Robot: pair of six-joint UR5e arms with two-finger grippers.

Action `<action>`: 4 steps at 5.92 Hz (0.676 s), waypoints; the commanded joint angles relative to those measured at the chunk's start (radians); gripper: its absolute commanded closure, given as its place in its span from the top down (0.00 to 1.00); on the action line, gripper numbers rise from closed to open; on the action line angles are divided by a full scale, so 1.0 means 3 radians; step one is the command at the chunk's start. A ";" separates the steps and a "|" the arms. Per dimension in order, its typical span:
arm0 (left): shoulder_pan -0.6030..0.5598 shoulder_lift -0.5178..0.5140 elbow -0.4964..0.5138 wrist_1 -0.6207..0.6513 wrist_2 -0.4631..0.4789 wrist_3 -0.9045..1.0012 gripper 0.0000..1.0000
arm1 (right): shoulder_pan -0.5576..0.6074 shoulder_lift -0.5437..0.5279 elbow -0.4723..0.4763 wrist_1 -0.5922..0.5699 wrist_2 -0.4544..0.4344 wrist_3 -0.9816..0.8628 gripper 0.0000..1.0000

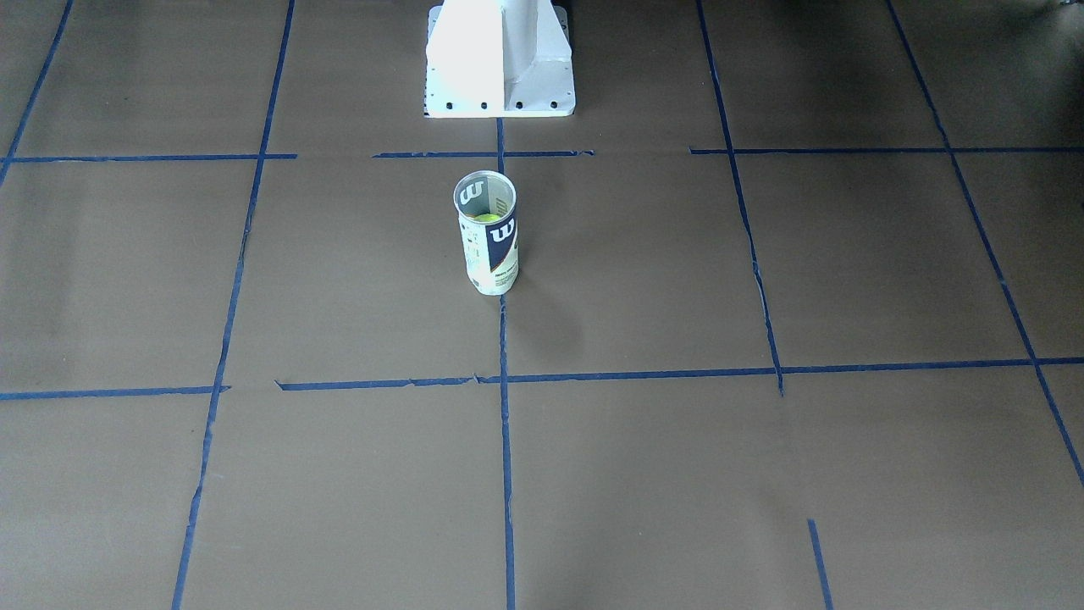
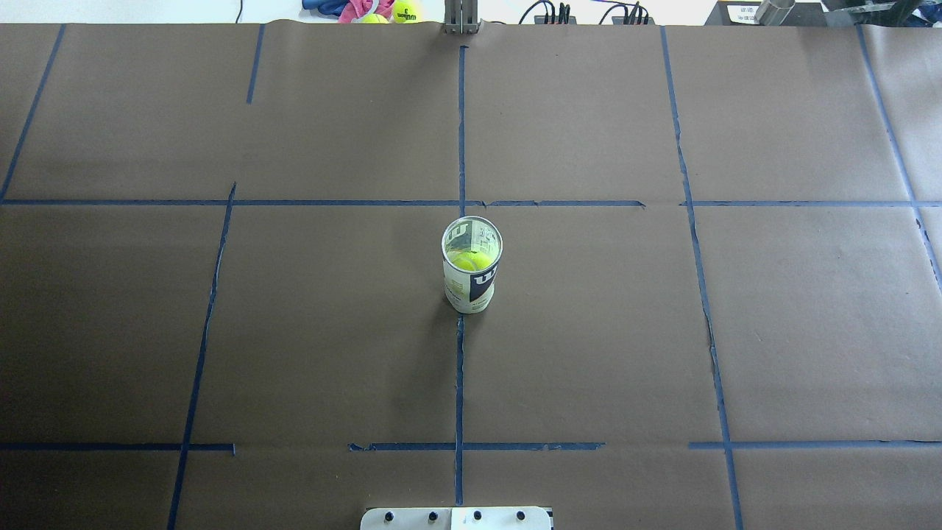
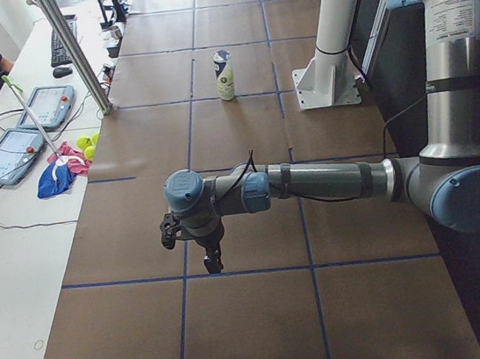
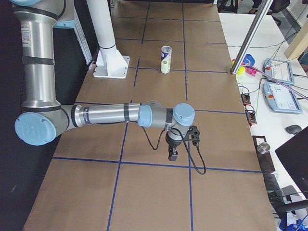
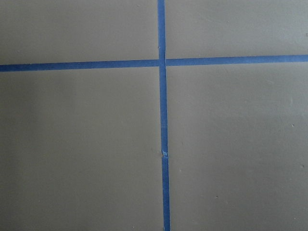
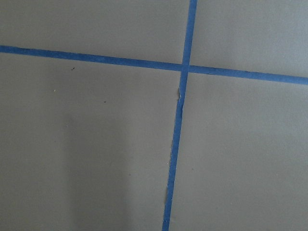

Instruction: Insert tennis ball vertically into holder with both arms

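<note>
holder: Wilson tennis-ball can is stood upright mid-worktop, far from every edge | tennis ball is seen inside it | handling: can is judged light, thin-walled and tippable, best gripped low on its wall | left gripper, right gripper: jaws' opening cannot be told, nothing is seen held

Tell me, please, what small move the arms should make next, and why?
Probably none, only hold both arms off: the tennis ball sits inside the holder, which stands upright on the table, and the left gripper and right gripper hang well away from it. The task looks done.
</note>
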 commanded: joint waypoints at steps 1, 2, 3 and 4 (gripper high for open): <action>0.0001 0.0031 0.0025 -0.0003 0.0016 0.0010 1.00 | -0.0002 0.0001 -0.0007 0.0000 0.0000 0.0000 1.00; 0.0001 0.0031 0.0000 0.0002 0.0005 0.0010 1.00 | -0.0002 0.0001 0.0003 0.0000 0.0000 0.0000 1.00; 0.0001 0.0036 -0.0010 0.0002 0.0021 -0.0005 1.00 | -0.0002 0.0001 -0.0013 0.0000 0.0000 0.0000 1.00; 0.0001 0.0031 -0.0025 0.0012 0.0000 -0.0005 1.00 | -0.0002 0.0001 -0.0008 0.0000 0.0000 0.0000 1.00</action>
